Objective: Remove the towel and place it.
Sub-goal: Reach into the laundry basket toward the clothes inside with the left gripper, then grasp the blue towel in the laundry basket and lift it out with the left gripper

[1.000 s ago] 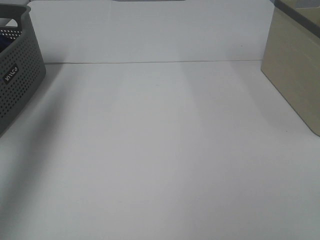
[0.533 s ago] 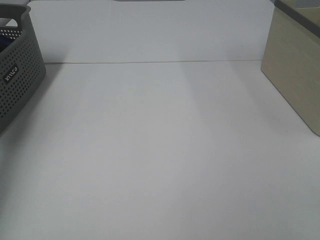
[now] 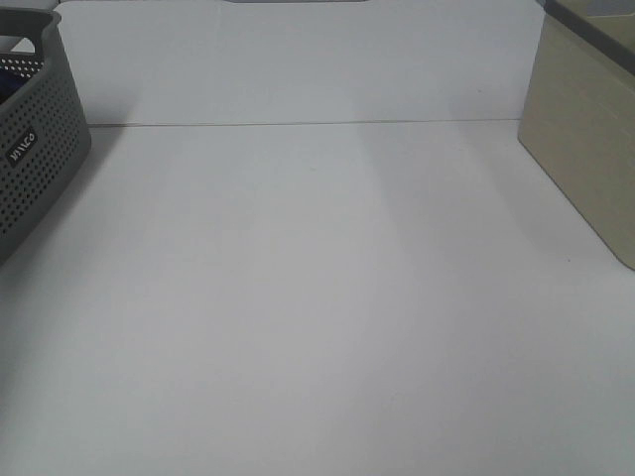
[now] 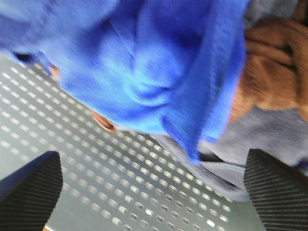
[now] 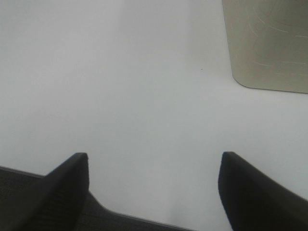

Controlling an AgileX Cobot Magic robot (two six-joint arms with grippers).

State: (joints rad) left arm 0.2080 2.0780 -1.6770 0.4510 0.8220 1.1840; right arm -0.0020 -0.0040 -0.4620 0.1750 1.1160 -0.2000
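The towel [image 4: 159, 67], royal-blue and plush, lies bunched inside the grey perforated basket [image 3: 35, 149], which stands at the table's left edge in the exterior view. In the left wrist view my left gripper [image 4: 151, 163] hangs open over the towel and close to the basket's perforated wall [image 4: 96, 173], with nothing between its fingers [image 4: 29, 192]. My right gripper [image 5: 154, 156] stands open over bare white table, holding nothing. Neither arm shows in the exterior view.
A brown cloth [image 4: 274, 62] and a grey cloth [image 4: 269, 139] lie next to the towel in the basket. A beige box [image 3: 585, 129] stands at the right of the table, and its corner [image 5: 269, 43] shows in the right wrist view.
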